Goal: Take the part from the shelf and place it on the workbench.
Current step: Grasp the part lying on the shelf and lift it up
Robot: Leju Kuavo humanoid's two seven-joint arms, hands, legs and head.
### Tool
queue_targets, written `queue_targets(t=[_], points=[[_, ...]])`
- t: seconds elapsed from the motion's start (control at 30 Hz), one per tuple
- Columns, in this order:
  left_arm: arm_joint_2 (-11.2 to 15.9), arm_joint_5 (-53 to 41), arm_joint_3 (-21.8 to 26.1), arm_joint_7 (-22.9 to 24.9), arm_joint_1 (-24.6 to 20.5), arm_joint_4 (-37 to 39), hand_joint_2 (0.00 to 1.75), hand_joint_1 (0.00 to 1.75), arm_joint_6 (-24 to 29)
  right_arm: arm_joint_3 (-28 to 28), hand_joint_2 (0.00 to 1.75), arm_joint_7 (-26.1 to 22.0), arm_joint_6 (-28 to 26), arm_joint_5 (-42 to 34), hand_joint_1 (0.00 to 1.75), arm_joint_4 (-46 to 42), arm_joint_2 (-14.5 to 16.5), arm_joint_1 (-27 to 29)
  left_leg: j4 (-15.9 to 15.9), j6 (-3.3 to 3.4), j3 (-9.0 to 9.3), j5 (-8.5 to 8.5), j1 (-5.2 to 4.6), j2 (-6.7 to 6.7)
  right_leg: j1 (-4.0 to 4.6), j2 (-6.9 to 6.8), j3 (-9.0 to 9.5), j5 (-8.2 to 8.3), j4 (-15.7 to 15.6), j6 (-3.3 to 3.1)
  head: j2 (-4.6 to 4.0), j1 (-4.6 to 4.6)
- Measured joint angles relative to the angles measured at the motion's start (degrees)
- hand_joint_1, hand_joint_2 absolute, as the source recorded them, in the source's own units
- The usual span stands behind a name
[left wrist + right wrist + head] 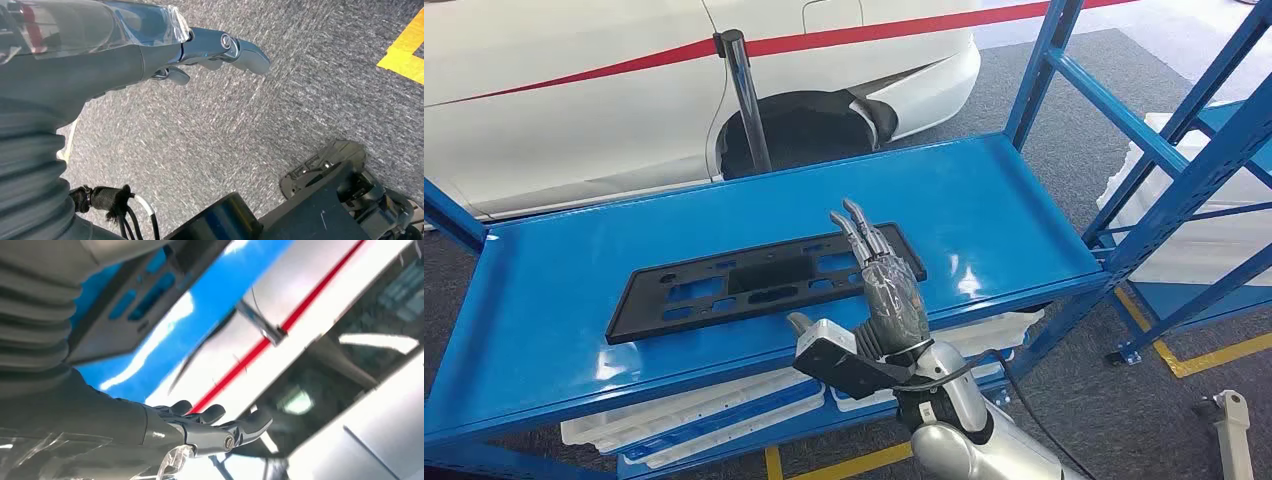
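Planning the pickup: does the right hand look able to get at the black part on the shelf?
Probably yes: the right hand hovers open by the black part, which lies flat on the blue shelf with nothing between them.

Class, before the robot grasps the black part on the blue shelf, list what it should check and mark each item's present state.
1. Part flat on shelf: ok.
2. Nothing lying on the part: ok.
3. Right hand free, fingers apart: ok.
4. Right hand over the part's near end: ok.
5. Contact with the part: cannot tell.
6. Left hand free, hanging over the floor: ok.
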Motion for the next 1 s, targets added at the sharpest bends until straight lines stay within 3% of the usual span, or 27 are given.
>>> queue_targets(t=[0.33,0.7,0.87,1.0], points=[[0.22,-2.06,-1.04,0.19,-0.62,0.0,1.75,0.0,-0.78,1.27,1.75,1.05,-4.24,19.68,0.0,2.54,1.0,-0.78,0.0,0.0,0.0,0.0,0.0,0.0,0.0,0.0,0.0,0.0,0.0,0.0,0.0,0.0],[0.27,-3.64,-1.32,1.14,-1.13,0.0,1.75,0.0,-1.18,5.03,1.75,0.89,-3.27,41.8,0.0,9.3,1.63,-3.26,0.0,-0.02,0.0,0.02,0.0,0.0,0.0,0.0,-0.01,0.01,0.01,-0.01,0.0,0.0],[0.66,-3.02,-1.3,2.03,-0.96,0.02,1.75,0.0,-1.14,7.23,1.75,-0.65,2.2,45.79,0.0,12.8,1.4,-3.39,0.0,-0.02,-0.02,0.02,0.0,0.0,0.0,0.0,0.0,0.01,0.01,-0.01,0.0,0.0],[1.89,0.45,-1.08,1.77,-0.36,0.14,1.75,0.0,1.44,9.11,1.75,-2.26,3.64,45.32,0.0,15.32,1.38,-4.16,0.0,-0.02,0.0,0.02,0.01,0.0,0.01,0.02,-0.02,0.01,0.02,-0.01,-0.01,0.0]])
